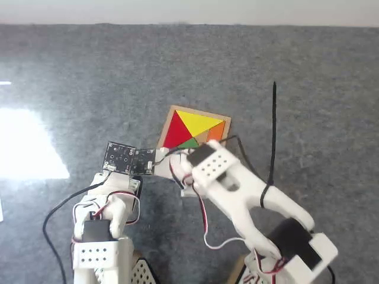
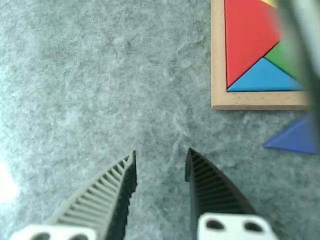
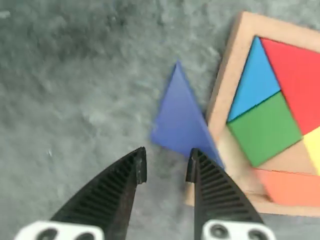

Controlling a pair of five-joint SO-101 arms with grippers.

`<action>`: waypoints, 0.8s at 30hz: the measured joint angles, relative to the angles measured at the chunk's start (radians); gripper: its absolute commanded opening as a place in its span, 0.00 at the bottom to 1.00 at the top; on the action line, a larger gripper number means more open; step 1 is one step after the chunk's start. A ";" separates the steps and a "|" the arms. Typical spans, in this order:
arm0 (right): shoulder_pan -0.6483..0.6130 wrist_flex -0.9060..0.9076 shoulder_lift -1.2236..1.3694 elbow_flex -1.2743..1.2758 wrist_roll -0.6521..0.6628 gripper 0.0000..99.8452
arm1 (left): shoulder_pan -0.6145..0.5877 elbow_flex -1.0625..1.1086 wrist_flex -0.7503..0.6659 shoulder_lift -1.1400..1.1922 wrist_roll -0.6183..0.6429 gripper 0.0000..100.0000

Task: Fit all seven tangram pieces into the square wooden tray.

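Grey felt table (image 1: 308,89). Right arm (image 1: 249,195) enters from 5 o'clock, left arm (image 1: 103,236) from 7 o'clock. Square wooden tray (image 3: 226,85) near table centre.

In tray:
- red triangle (image 1: 176,133)
- yellow triangle (image 1: 198,122)
- green square (image 3: 262,131)
- light blue triangle (image 3: 256,82)
- orange piece (image 1: 217,130)

Bare wood gap between green and orange.

Dark blue triangle (image 3: 181,122) partly on felt outside tray, one corner up over rim.

Right gripper (image 3: 167,162) at tray's 6 o'clock edge, claw spread, holding nothing, tips just over dark blue triangle's corner. Left gripper (image 2: 161,162) at tray's 8 o'clock, claw spread over bare felt.
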 measured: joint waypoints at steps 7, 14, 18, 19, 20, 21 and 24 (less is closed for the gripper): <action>-0.058 -0.196 -0.025 0.104 -0.178 0.14 | 0.000 0.000 0.000 0.000 0.000 0.15; -0.043 -0.226 0.005 0.101 -0.184 0.14 | 0.000 0.000 0.000 0.000 0.000 0.15; 0.003 -0.230 0.035 0.069 -0.192 0.14 | 0.000 0.000 0.000 0.000 0.000 0.15; 0.025 -0.232 0.041 0.054 -0.193 0.14 | 0.000 0.000 0.000 0.000 0.000 0.15; 0.049 -0.235 0.049 0.041 -0.195 0.14 | 0.000 0.000 0.000 0.000 0.000 0.15; 0.074 -0.235 0.054 0.032 -0.195 0.14 | 0.000 0.000 0.000 0.000 0.000 0.15; 0.144 -0.235 0.057 0.023 -0.195 0.14 | 0.000 0.000 0.000 0.000 0.000 0.15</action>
